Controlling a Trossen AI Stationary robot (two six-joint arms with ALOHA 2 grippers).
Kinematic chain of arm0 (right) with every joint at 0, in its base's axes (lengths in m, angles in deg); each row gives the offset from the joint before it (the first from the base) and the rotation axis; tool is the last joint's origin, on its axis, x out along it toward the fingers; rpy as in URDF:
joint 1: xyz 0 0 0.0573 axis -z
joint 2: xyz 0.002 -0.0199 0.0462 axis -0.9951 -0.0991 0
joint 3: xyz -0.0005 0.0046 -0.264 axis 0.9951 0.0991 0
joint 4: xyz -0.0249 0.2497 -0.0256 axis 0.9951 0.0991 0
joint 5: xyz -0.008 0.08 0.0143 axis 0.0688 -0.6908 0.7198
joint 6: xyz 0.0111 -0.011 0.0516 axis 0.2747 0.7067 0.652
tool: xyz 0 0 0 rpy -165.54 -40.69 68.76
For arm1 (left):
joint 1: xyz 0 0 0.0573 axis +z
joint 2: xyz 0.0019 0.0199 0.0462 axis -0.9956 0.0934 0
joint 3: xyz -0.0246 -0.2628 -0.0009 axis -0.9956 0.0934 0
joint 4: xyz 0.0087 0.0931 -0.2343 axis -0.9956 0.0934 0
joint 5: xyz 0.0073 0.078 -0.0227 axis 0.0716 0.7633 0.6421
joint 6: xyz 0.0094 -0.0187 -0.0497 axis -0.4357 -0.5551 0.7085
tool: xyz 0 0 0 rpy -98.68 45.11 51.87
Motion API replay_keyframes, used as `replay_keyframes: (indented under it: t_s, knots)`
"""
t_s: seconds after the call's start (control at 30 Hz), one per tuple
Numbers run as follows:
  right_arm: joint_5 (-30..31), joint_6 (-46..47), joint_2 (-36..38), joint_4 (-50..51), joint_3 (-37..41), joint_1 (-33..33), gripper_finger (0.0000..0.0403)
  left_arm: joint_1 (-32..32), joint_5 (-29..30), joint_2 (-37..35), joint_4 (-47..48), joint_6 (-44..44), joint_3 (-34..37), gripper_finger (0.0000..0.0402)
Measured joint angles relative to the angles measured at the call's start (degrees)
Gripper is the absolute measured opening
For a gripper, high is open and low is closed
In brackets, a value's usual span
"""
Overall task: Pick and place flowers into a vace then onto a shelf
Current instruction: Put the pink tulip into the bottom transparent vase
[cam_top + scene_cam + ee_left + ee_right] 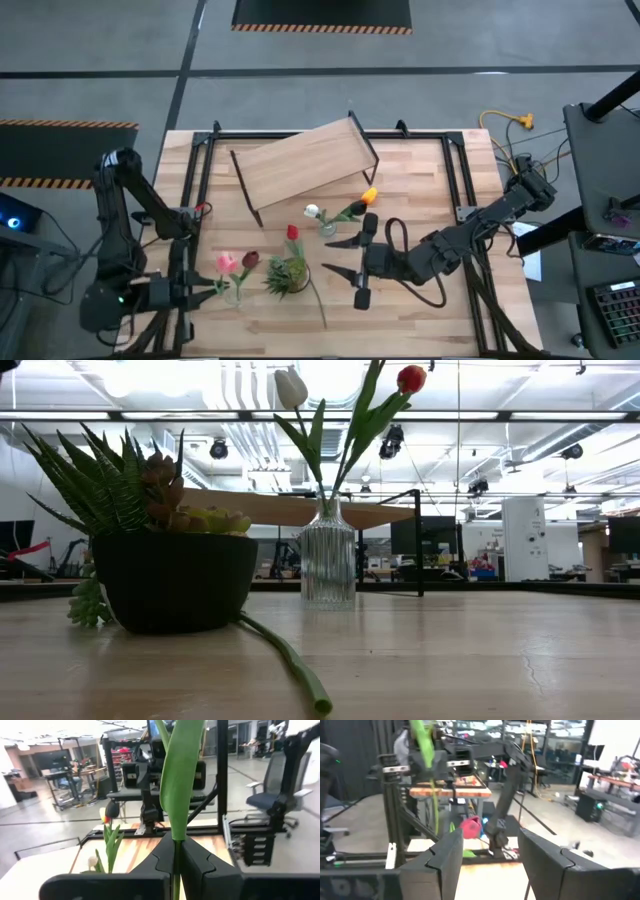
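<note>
Centrally, ribbed glass vase (328,565) holds white, black and orange flowers (358,204); left tool (207,288) clamps one flower stem; right tool (342,256) apart.

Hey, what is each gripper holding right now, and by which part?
Left gripper: shut on a flower stem, below its leaf. Right gripper: open, holding nothing.

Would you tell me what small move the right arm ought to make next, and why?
Probably reach toward the red flower lying loose by the potted plant. The right gripper is open and empty, while the glass vase already holds three flowers.
</note>
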Motion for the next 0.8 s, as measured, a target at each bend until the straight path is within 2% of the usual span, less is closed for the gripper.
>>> replay_keyframes:
  t_s: [0.3,0.4,0.63,0.8]
  knots:
    - [0.91,3.22,0.00,2.61,0.00,0.00,0.0180,-0.63,1.88,1.44,-8.19,-0.48,7.61,0.0000]
    - [0.89,3.27,0.00,2.70,0.11,-0.01,0.0180,-0.63,3.78,1.42,-12.32,-0.10,11.26,0.0000]
    - [0.89,3.29,-0.02,2.69,0.21,0.00,0.0180,-0.63,4.02,1.42,-23.68,-0.13,19.14,0.0000]
    - [0.86,3.29,-0.02,2.69,0.29,0.00,0.0180,-0.63,3.99,1.40,-25.15,-0.14,21.72,0.0000]
